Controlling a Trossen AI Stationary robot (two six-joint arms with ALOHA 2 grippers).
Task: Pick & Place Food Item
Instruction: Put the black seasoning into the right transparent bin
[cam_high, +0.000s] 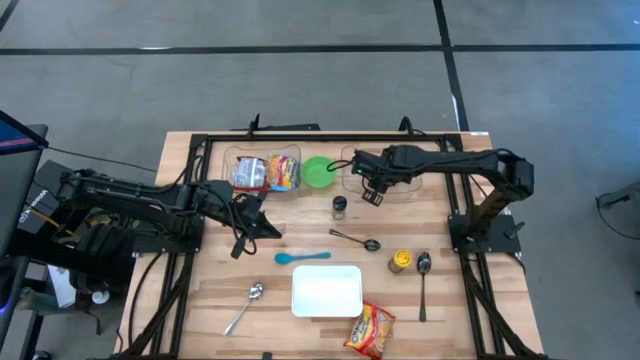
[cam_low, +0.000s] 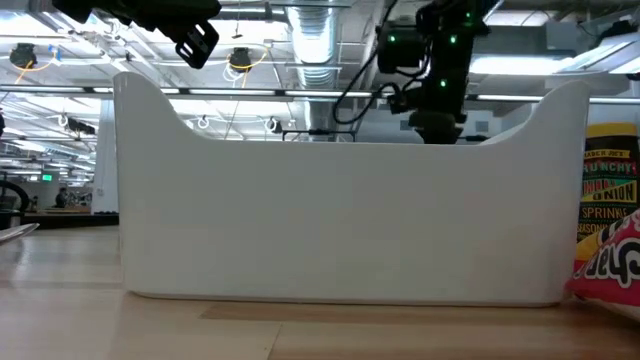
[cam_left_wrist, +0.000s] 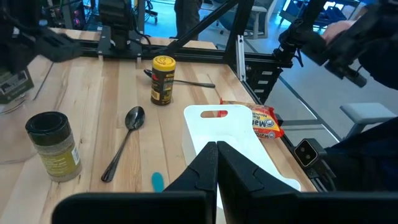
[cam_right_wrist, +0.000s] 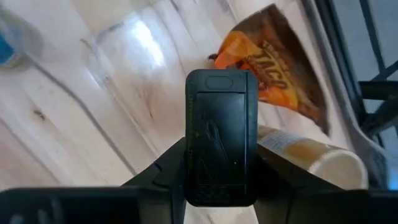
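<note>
Upper centre of the high view, my right gripper (cam_high: 372, 188) hovers partly open, holding a black rectangular item, over the clear bin (cam_high: 352, 160). Food packets (cam_high: 283, 171) sit left of it past the green bowl (cam_high: 319, 172), nearer my closed left gripper (cam_high: 262, 224). White tray (cam_high: 326, 291) waits lower centre.

The high view looks straight down from well above; the wooden table (cam_high: 200, 290) fills the lower centre of the frame. The low view sits at tabletop height, pressed so near the white tray (cam_low: 350, 215) that its wall spans most of the frame. The left wrist view looks forward and down across the table and shares that tray (cam_left_wrist: 236, 140) and the yellow-lidded spice jar (cam_left_wrist: 162, 79). The right wrist view looks steeply down, close to the wood.
</note>
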